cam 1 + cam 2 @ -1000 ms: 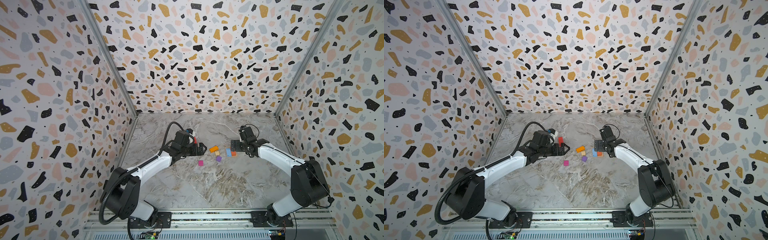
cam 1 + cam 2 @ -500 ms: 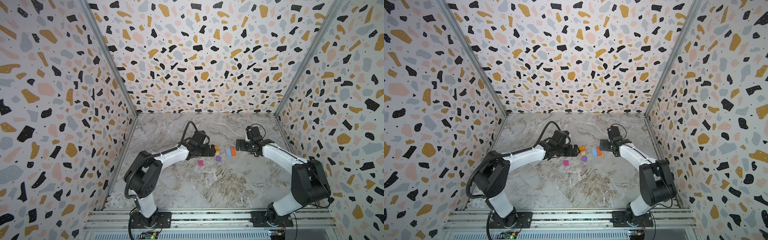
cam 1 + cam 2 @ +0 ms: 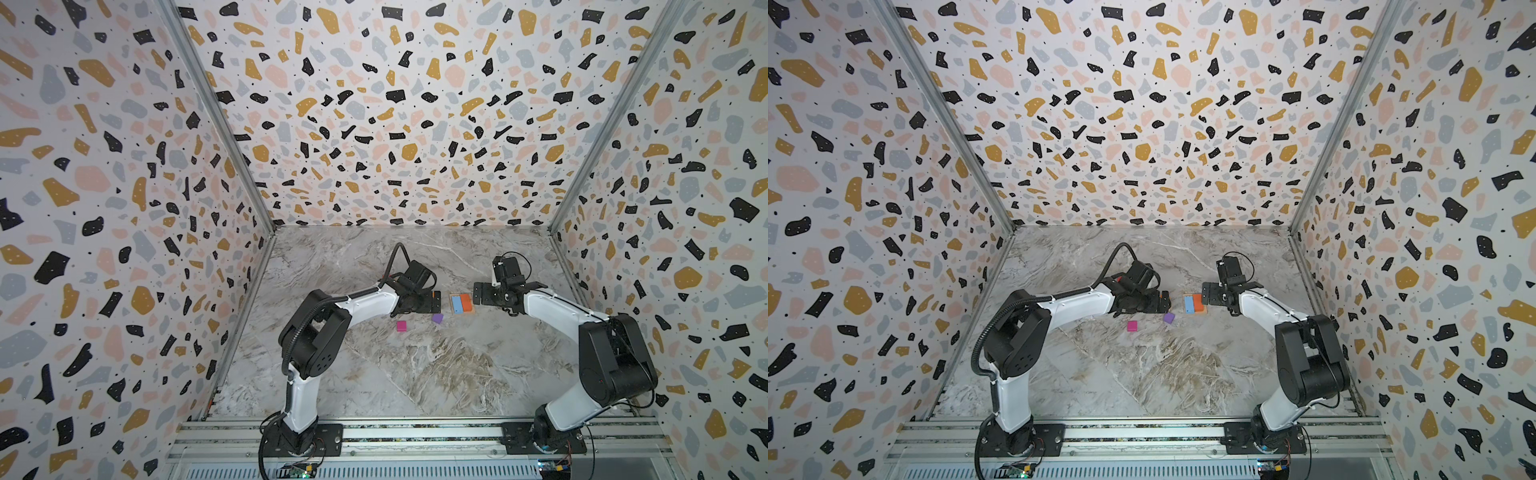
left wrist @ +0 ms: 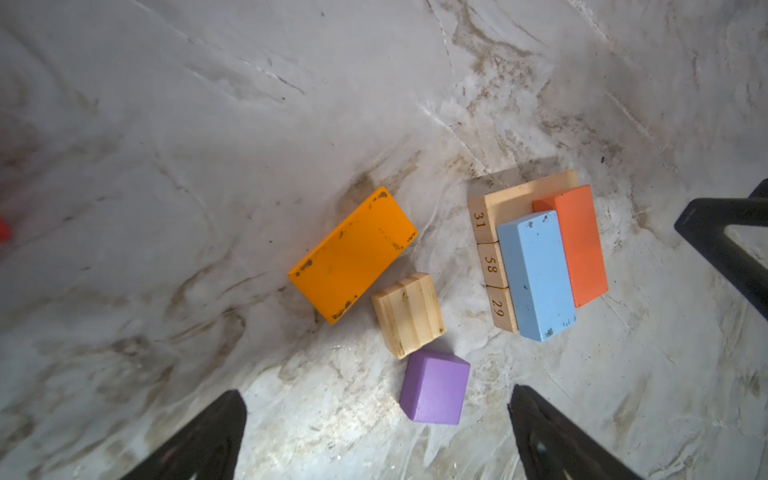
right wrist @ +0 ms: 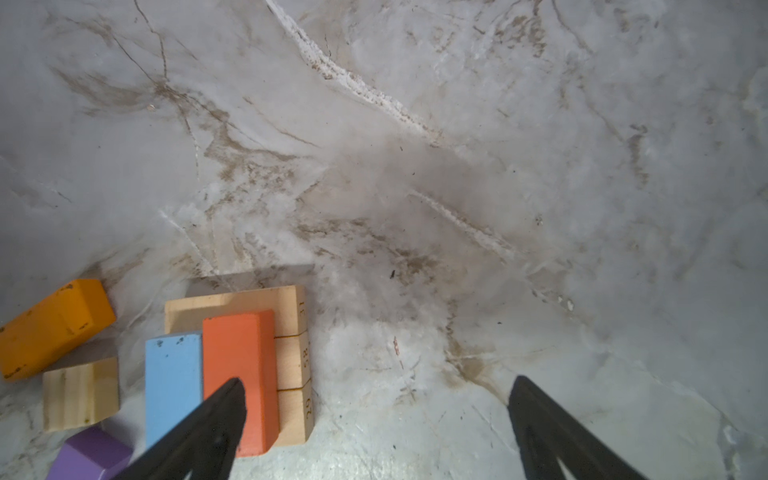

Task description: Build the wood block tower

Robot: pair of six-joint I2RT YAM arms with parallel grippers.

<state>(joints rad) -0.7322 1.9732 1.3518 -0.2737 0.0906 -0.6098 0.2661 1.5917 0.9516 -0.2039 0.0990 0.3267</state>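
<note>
Tower: [image 4: 536,266] two layers so far, low and squat, toward the back of the worktop [image 3: 415,374], between the two pincers.
Base: three tan bars [image 4: 490,266] lying flat, side by side.
Second layer: blue bar [image 4: 536,291] and red bar [image 4: 582,245] touching, laid across the base; a strip of the base shows bare.
Loose blocks: orange bar [image 4: 353,253], tan cube [image 4: 409,313] and purple cube [image 4: 434,386] close together just beside the tower; magenta cube [image 3: 401,326] apart, nearer the front.
Left pincer: [image 4: 376,397] jaws spread, empty, above the loose blocks.
Right pincer: [image 5: 376,382] jaws spread wide, empty, just beside the tower's red side.
Done: base and second layer look set, perhaps halfway.
Left: upper layers; at least four blocks lie unstacked.
</note>
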